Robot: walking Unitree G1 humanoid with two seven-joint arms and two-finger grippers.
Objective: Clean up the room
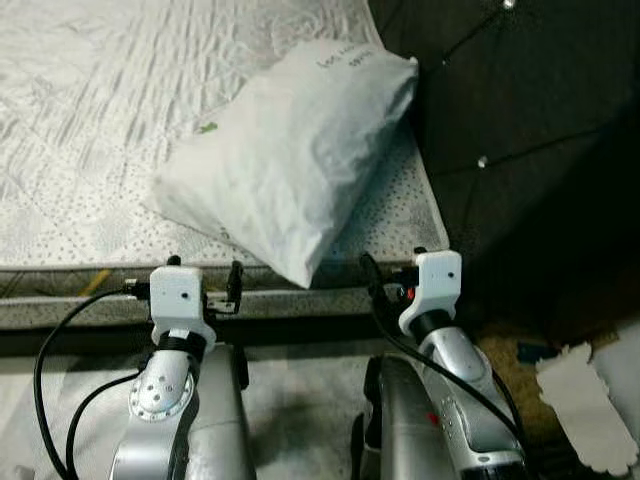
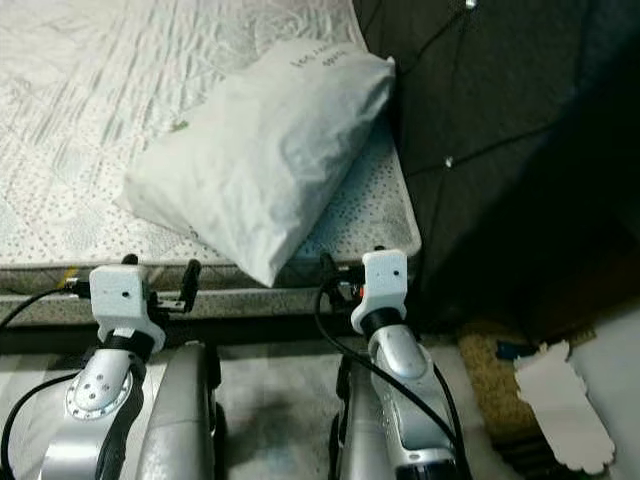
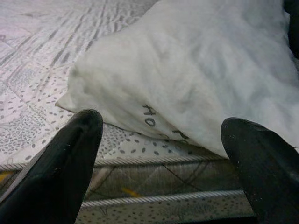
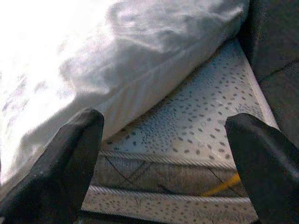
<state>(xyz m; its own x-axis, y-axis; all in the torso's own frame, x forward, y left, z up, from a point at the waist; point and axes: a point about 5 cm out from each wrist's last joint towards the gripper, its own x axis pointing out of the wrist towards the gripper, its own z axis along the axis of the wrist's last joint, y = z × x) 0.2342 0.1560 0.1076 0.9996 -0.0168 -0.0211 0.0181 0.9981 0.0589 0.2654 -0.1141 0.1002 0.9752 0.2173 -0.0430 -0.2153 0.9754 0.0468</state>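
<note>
Mattress [image 1: 90, 120] took up most of the head views, bare, quilted and dotted grey on white, its piped edge running across just ahead of both arms. A dark padded headboard [image 1: 520, 130] with button tufts stood against its right side.

On the mattress lay a white pillow [image 1: 290, 150], set slantwise at the corner by the headboard. Its far end touched or nearly touched the headboard, and its near corner hung a little over the mattress edge between the two arms. Dark handwriting showed on the far end, and more lettering on its near side in the left wrist view; neither could be read.

On the floor to the right, beside the headboard, lay a brownish rug [image 1: 510, 380] with a piece of white paper [image 1: 585, 405] on it, well apart from the bed.

The left gripper [image 3: 161, 154] was held low before the mattress edge, pointing at the pillow's near side. Its fingers [image 3: 70, 158] stood wide apart with nothing between them, clear of the pillow.

The right gripper [image 4: 173, 158] was held likewise at the mattress edge, facing the strip of mattress between pillow and headboard. Its fingers [image 4: 70, 158] were spread wide too, holding nothing.
</note>
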